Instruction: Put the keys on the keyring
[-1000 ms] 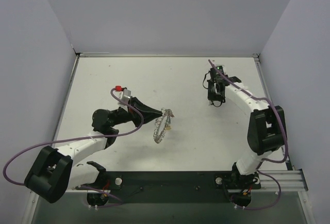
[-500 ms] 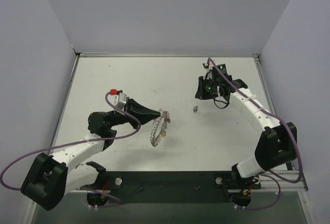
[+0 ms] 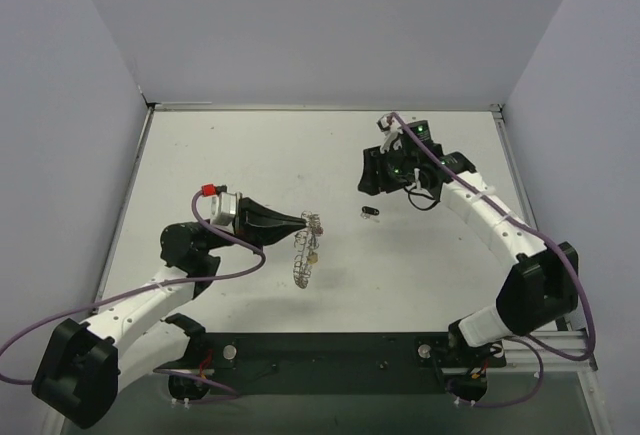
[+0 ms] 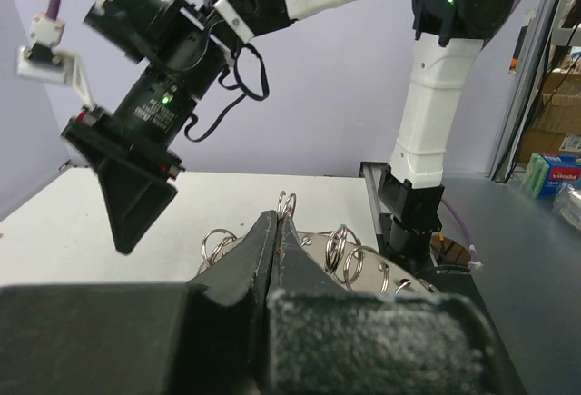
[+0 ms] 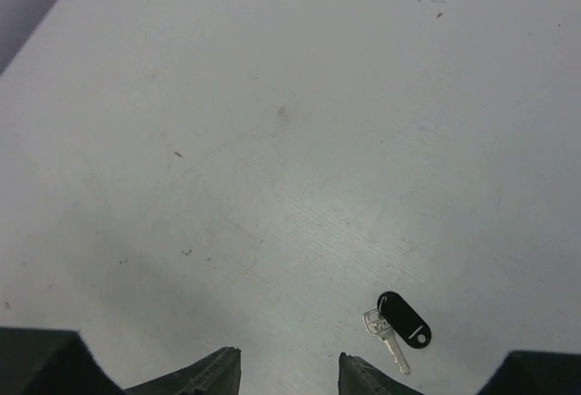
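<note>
My left gripper is shut on the rim of the keyring, a large silvery ring that hangs tilted well above the table. In the left wrist view the shut fingertips pinch the keyring, whose rim carries several small split rings. One small silver key with a black plastic tag lies flat on the table between the arms. My right gripper is open and empty, hovering just behind that key. In the right wrist view the key lies just right of the open fingers.
The white table is walled at the back and on both sides. A small yellowish piece hangs on the keyring. The right arm's gripper hangs over the table ahead of my left fingers.
My right gripper has swung left and forward, and the black-tagged key now lies on the table. My left gripper has drawn back left a little with the keyring.
</note>
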